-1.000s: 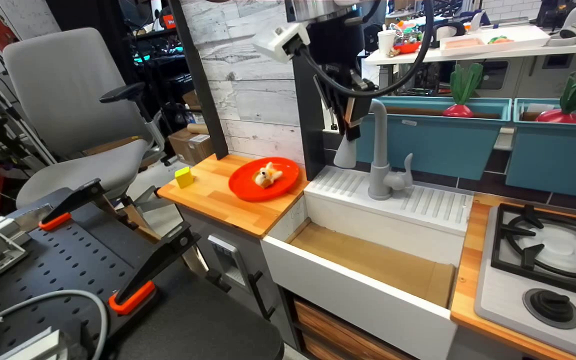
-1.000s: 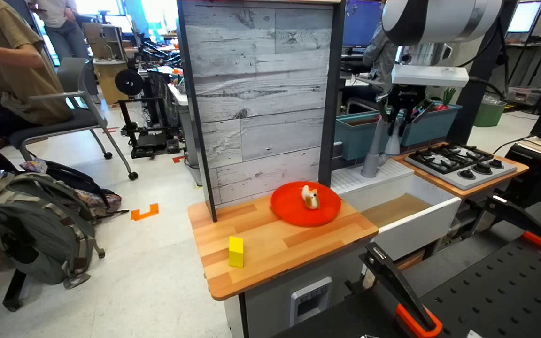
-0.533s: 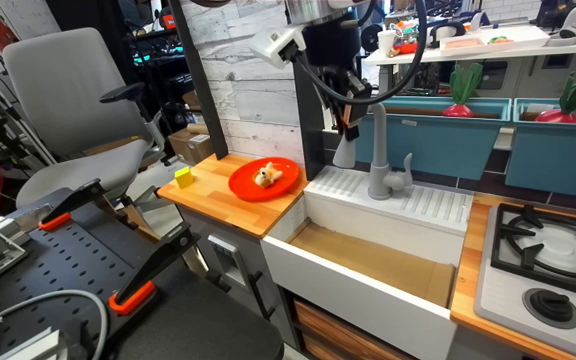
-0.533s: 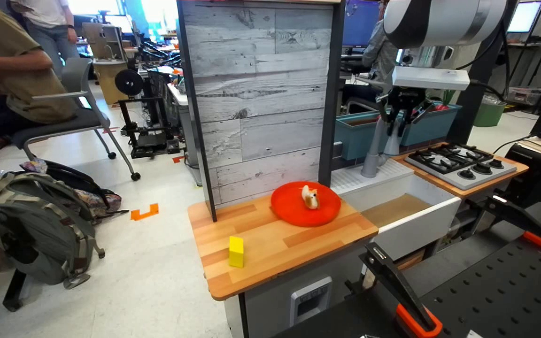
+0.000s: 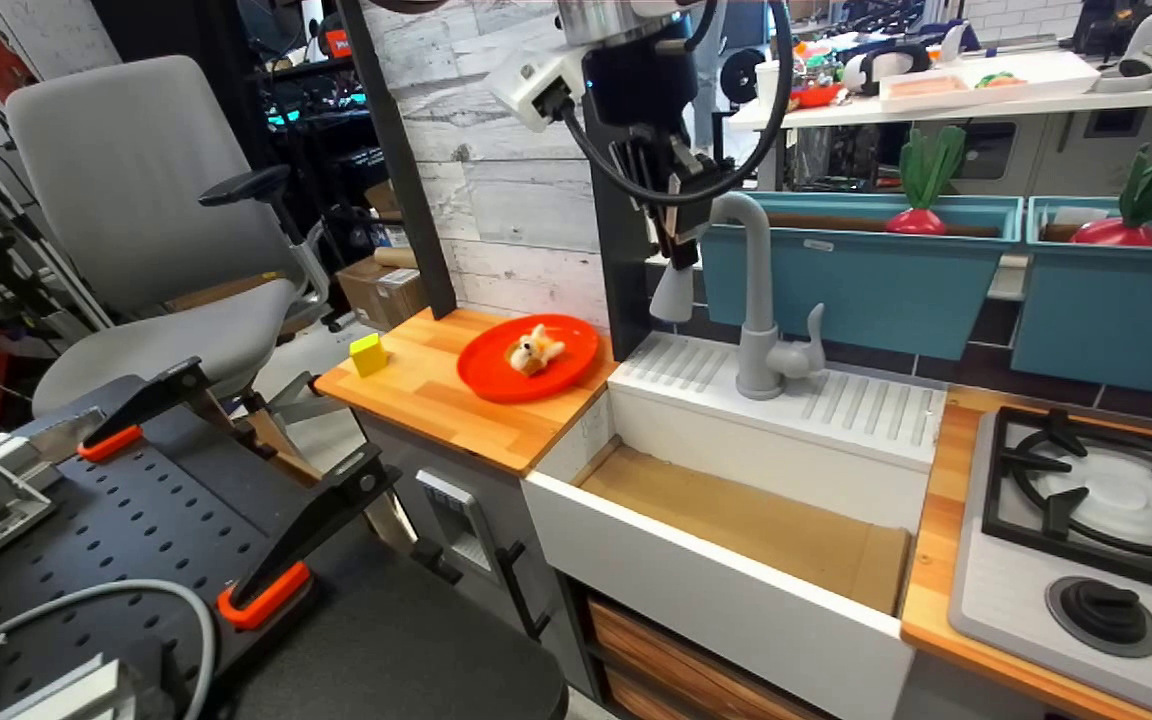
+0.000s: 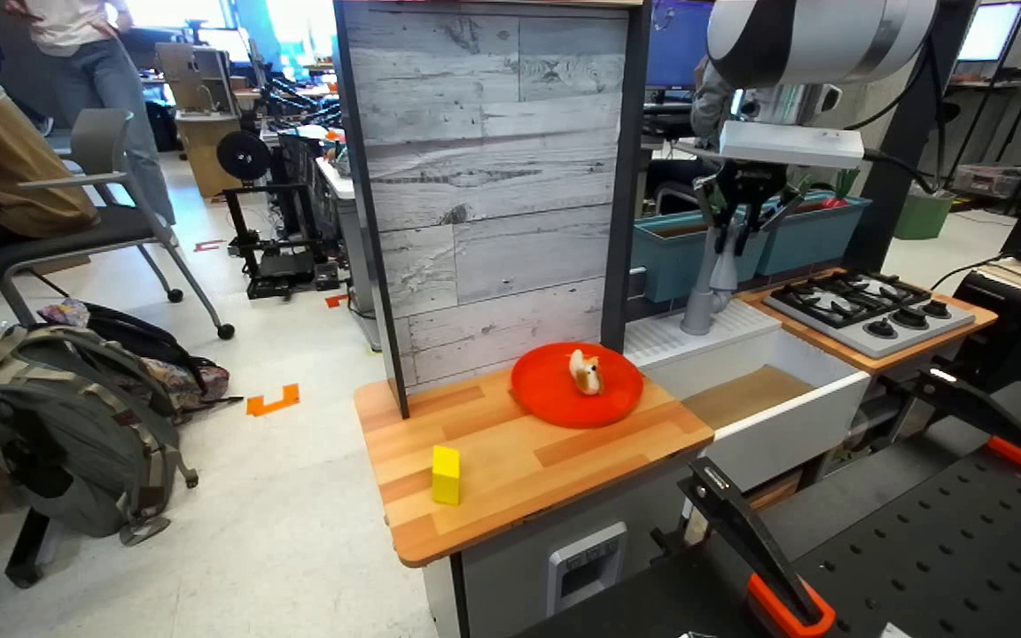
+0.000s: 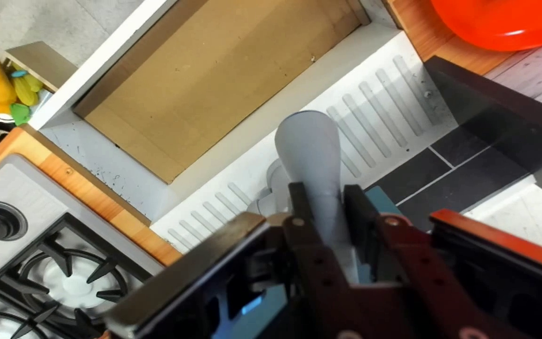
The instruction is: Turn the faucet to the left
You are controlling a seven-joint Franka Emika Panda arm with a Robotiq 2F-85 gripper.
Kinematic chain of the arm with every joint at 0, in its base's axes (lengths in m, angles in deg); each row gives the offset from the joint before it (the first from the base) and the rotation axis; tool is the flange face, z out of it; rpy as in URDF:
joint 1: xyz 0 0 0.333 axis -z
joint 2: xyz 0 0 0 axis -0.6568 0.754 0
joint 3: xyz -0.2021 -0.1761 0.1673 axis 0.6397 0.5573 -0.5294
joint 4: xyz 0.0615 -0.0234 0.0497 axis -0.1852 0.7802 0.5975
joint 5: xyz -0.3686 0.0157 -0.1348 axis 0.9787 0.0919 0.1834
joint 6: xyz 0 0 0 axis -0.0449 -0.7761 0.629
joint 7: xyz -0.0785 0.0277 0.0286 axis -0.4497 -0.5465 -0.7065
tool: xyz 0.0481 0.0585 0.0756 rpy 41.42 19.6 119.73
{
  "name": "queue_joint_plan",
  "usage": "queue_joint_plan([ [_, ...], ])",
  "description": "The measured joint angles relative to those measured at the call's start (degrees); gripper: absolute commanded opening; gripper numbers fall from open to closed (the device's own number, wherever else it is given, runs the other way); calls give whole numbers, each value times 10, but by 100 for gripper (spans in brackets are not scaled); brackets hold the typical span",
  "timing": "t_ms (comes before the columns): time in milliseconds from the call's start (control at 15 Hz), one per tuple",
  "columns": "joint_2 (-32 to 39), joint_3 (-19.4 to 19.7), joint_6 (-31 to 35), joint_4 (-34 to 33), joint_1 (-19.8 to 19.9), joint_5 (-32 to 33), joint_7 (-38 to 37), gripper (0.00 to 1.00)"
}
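The faucet [image 5: 759, 290] is a tall grey tap with an arched neck, standing on the white ribbed ledge behind the sink. It also shows in an exterior view [image 6: 697, 315]. My gripper [image 5: 678, 258] is at the end of the spout, just above its flared head. In the wrist view the gripper [image 7: 327, 193] has its two black fingertips on either side of the spout's head [image 7: 308, 146], close against it. The gripper also shows in an exterior view [image 6: 728, 241]. The side lever [image 5: 816, 340] points up on the base. The neck's top is partly hidden behind the fingers.
A dark post [image 5: 626, 260] stands close left of the spout. Blue planters [image 5: 866, 295] hang behind. The white sink [image 5: 716, 545] lies in front, the stove [image 5: 986, 600] to the right. A red plate [image 5: 486, 380] with a small toy and a yellow block [image 5: 368, 355] are left.
My gripper and the spout head have swung together leftward in both exterior views, mostly in the last half second. The faucet's base has stayed put.
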Motion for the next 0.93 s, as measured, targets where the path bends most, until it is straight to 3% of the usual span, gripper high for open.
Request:
queue_joint_plan([
  [933, 12, -1, 12, -20, -21, -14, -60, 6],
])
